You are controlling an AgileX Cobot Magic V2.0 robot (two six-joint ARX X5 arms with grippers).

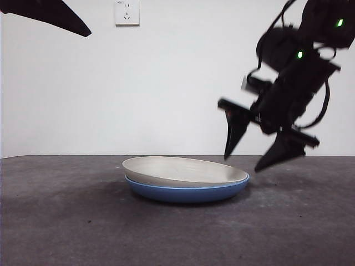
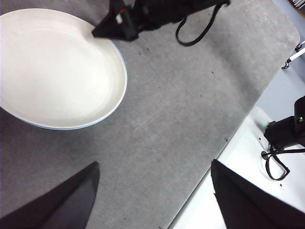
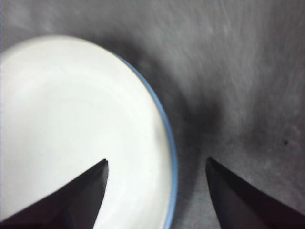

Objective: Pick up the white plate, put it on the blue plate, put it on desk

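The white plate (image 1: 183,169) lies nested in the blue plate (image 1: 188,192) on the desk (image 1: 55,221), slightly tilted. My right gripper (image 1: 243,163) hangs open just above the plates' right rim, one jaw over the white plate (image 3: 71,119) and one outside the blue rim (image 3: 169,138), touching neither. In the right wrist view the right gripper (image 3: 157,161) holds nothing. My left gripper (image 2: 155,163) is open and empty, raised well away from the white plate (image 2: 52,71); it shows as a black tip (image 1: 55,14) at the top left.
A wall socket (image 1: 127,12) sits on the white wall behind. In the left wrist view the desk edge (image 2: 228,143) runs diagonally, with a black stand and cables (image 2: 283,138) beyond it.
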